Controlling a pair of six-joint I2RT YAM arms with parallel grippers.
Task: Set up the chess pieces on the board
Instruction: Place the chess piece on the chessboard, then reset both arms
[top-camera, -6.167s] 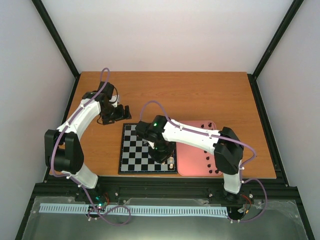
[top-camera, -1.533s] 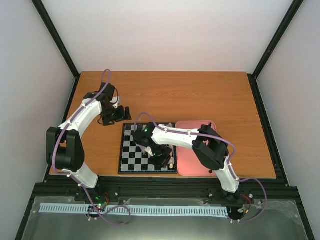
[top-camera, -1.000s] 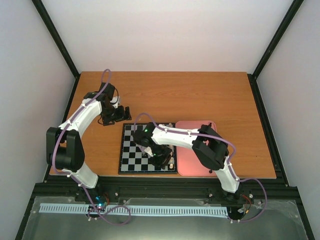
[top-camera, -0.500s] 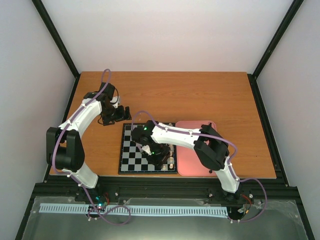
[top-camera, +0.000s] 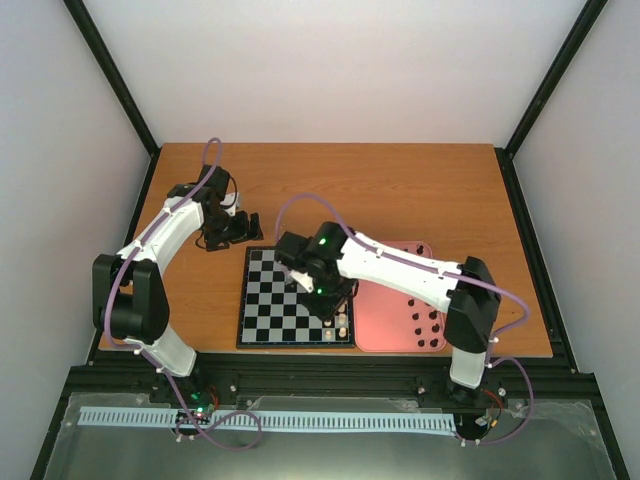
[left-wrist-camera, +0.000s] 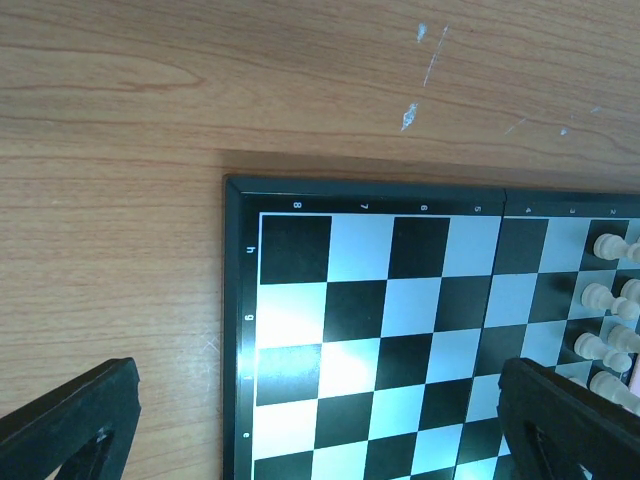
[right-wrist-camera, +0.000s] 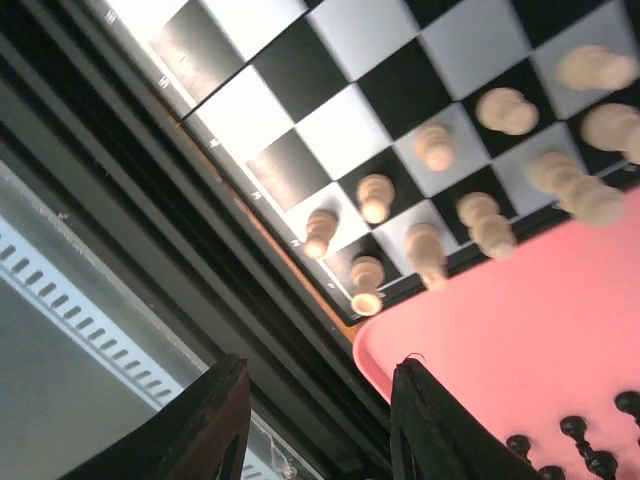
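Note:
The board (top-camera: 280, 300) lies at the table's near edge, left of centre. Several cream-white chess pieces (top-camera: 342, 322) stand in its right-hand rows and show in the right wrist view (right-wrist-camera: 432, 145) and the left wrist view (left-wrist-camera: 605, 298). Black chess pieces (top-camera: 430, 325) lie on the pink tray (top-camera: 385, 325); some show in the right wrist view (right-wrist-camera: 590, 450). My right gripper (top-camera: 335, 305) hangs open and empty over the board's near right corner, its fingers (right-wrist-camera: 215, 420) partly apart. My left gripper (top-camera: 243, 227) is open and empty beyond the board's far left corner (left-wrist-camera: 235, 190).
The pink tray (right-wrist-camera: 530, 310) lies right of the board, touching its edge. The table's near edge and a black frame rail (right-wrist-camera: 150, 200) run close to the board's front. Bare wood (top-camera: 380, 190) lies behind the board.
My right arm has swung its elbow to the right, uncovering the black pieces on the tray, and its wrist has shifted slightly right over the board. The left arm has not moved.

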